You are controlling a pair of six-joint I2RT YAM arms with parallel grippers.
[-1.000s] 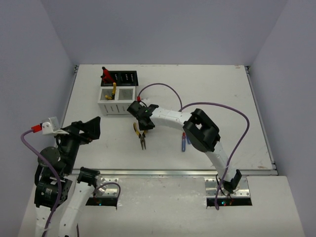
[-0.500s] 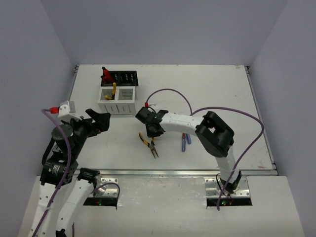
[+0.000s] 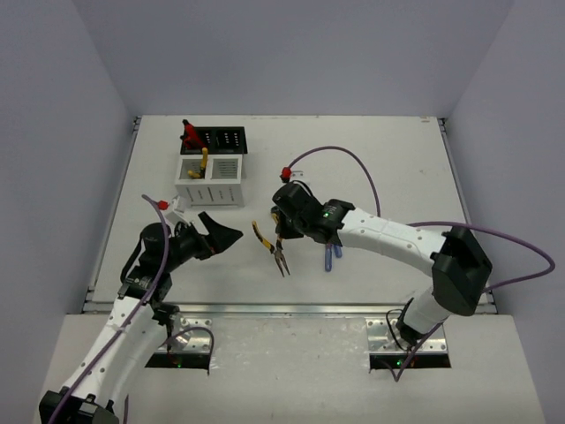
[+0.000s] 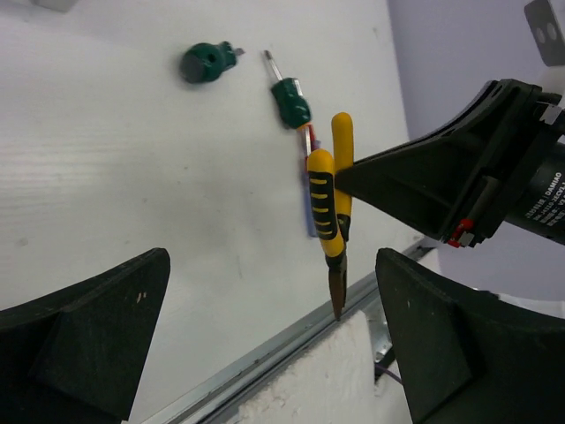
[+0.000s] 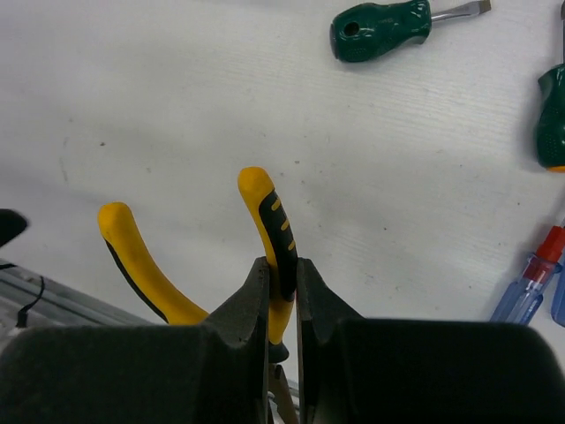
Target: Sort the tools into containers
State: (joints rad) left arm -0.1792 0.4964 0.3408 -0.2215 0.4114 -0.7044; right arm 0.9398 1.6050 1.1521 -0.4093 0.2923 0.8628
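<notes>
**Top external.** The right gripper (image 3: 281, 233) is clenched on the yellow-handled pliers (image 3: 277, 252), which hang at its 6 o'clock over mid-table (image 3: 397, 159). The left gripper (image 3: 222, 234) sits at the pliers' 9 o'clock, spread and holding nothing. The white bin (image 3: 210, 193) and black bin (image 3: 237, 148) are at the pliers' 11 o'clock. Red cutters (image 3: 190, 134) stand in the black bin, and a yellow-handled tool (image 3: 203, 163) stands in the white bin. Blue screwdrivers (image 3: 328, 256) lie at the pliers' 3 o'clock.

**Left wrist.** Left fingers (image 4: 79, 327) are wide apart. The pliers point nose down, pinched by the right gripper from 3 o'clock. A stubby green screwdriver (image 4: 206, 64) and a second green screwdriver (image 4: 290, 102) lie on the table towards 11 o'clock.

**Right wrist.** The fingers are closed on one pliers handle. The other handle is free at 9 o'clock.
</notes>
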